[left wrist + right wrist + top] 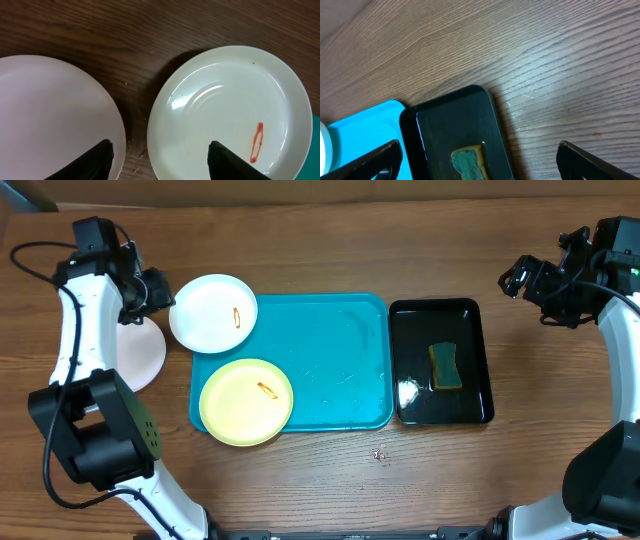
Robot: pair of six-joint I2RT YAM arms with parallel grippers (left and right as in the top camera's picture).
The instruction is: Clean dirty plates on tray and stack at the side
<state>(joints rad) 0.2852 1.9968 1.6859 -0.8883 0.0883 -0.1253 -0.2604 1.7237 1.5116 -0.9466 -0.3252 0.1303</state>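
Left gripper and right gripper are held open and empty, while a bare plate is set at far left, apparently as stack base — the smeared white plate and yellow-green plate are kept at the tray's left for wiping.

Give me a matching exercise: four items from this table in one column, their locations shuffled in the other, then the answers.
Items
1. smeared white plate
2. yellow-green plate
3. sponge
4. pinkish-white plate

Locations
A. in the black tray
B. on the bare table, left of the turquoise tray
C. overlapping the turquoise tray's far-left corner
D. on the turquoise tray's near-left corner

Pairs: 1-C, 2-D, 3-A, 4-B
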